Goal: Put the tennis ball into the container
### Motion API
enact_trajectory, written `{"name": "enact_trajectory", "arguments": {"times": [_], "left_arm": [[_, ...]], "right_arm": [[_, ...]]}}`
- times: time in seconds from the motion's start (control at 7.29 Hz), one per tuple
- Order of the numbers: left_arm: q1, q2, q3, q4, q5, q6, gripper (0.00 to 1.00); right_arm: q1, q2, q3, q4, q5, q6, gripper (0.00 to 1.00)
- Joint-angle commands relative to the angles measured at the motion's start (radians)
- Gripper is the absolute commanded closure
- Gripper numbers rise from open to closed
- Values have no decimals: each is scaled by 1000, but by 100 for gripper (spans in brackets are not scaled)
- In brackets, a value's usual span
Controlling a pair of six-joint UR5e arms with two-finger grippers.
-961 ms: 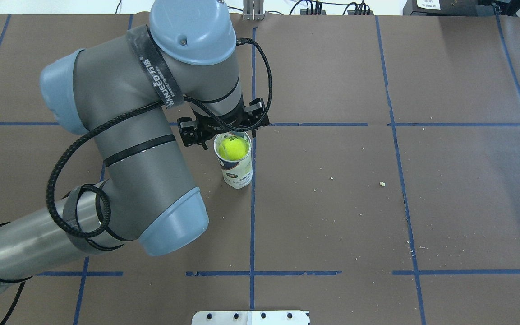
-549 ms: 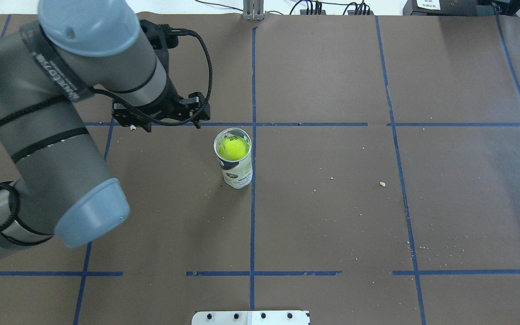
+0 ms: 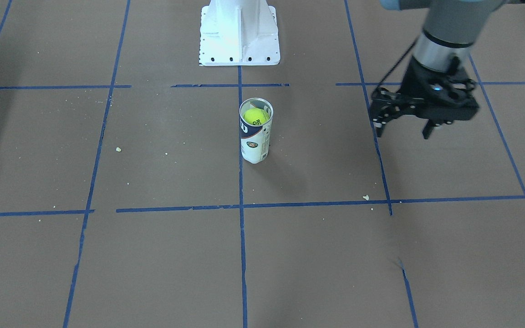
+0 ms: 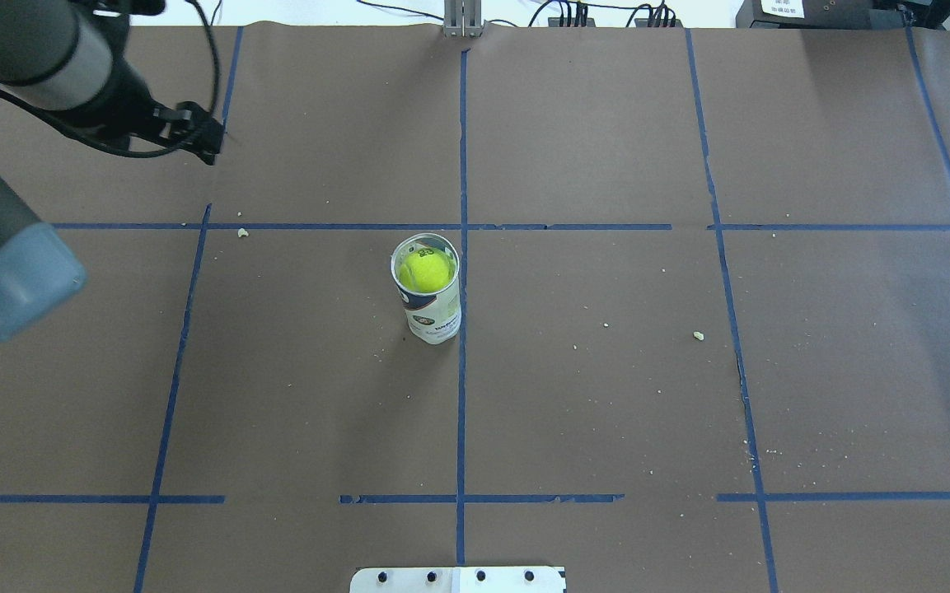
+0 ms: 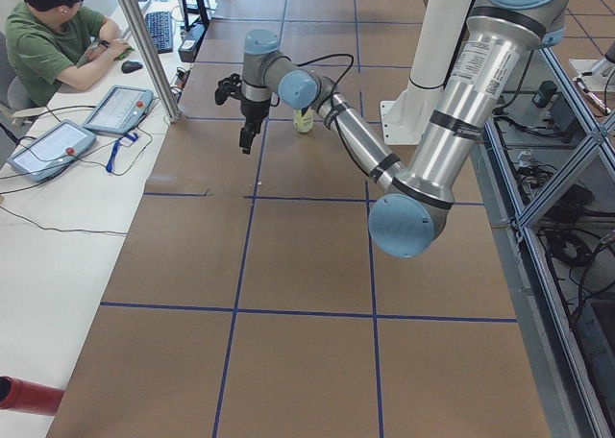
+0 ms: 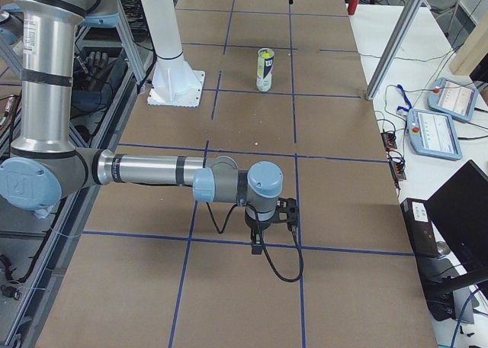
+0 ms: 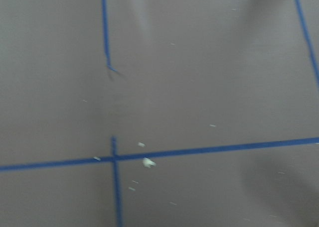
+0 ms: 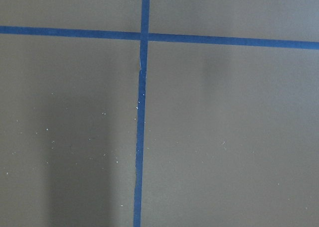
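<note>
The tennis ball (image 4: 425, 270) sits inside the open mouth of the container (image 4: 435, 315), which stands upright near the middle of the worktop (image 4: 606, 395) on a blue tape line. My left claw (image 3: 402, 134) hangs well apart from the can with its fingers spread and nothing between them. The right claw (image 6: 259, 240) shows only in a side view, low over the paper, and its fingers are apart.

I judge the ball placed and the job now one of clearing out. I would keep the left arm high and wide of the can, since a brush from a cable could tip it.

The can's navy band carries white lettering. Only a large "W" reads from the side; the ball's black print is too small to read.
</note>
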State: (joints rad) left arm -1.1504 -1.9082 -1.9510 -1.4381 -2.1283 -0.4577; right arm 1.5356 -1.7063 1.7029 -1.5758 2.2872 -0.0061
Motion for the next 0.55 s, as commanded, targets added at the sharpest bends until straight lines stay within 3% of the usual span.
{"name": "enact_trajectory", "arguments": {"times": [0.0, 0.41], "left_arm": [[-209, 174, 53, -22, -122, 350, 0], [-414, 403, 165, -103, -154, 566, 0]], "right_arm": [[0, -1, 0, 0, 0, 0, 0], [0, -1, 0, 0, 0, 0, 0]]}}
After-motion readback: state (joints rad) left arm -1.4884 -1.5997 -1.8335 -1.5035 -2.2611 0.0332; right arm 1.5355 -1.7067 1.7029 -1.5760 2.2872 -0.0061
